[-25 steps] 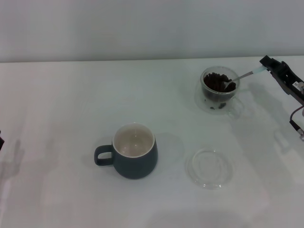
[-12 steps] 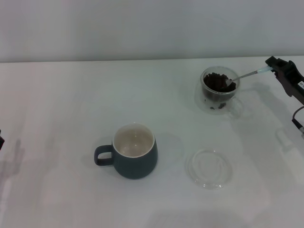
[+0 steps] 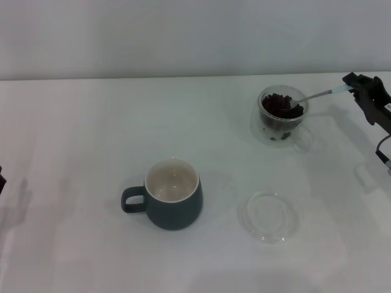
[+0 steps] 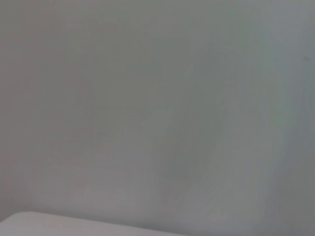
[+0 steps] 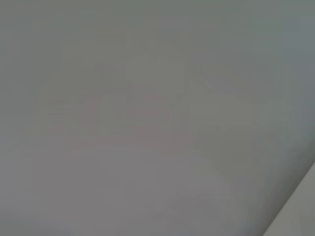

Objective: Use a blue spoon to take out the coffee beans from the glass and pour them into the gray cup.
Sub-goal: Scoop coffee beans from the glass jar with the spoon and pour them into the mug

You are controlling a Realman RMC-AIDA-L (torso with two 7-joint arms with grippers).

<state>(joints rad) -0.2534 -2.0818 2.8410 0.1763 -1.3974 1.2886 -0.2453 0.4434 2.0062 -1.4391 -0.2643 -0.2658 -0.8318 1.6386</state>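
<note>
Head view, present state against the frames of a second ago. Right gripper (image 3: 353, 89) at 2 o'clock on the counter (image 3: 91, 140), jaws closed on the pale handle tip of the blue spoon (image 3: 317, 94). Gripper shifted outward toward 3 o'clock and slightly lowered since the earlier frames; spoon shaft now at a shallower slope, bowl end dipped into the coffee beans (image 3: 280, 105) inside the glass (image 3: 282, 113). Beans mounded slightly higher on the spoon side than before. Whether beans sit in the bowl: cannot tell, bowl mostly hidden among them.

Judged step: scooping in progress, load not yet lifted clear of the rim. No beans visible in the gray cup (image 3: 173, 194), cream interior bare, standing near 7 o'clock from the glass, well apart. Clear saucer (image 3: 269, 217) at 5 o'clock, untouched.

Left gripper (image 3: 2, 182) barely in frame at 9 o'clock edge, parked; state of its jaws not determinable. Wrist views: blank surfaces only.
</note>
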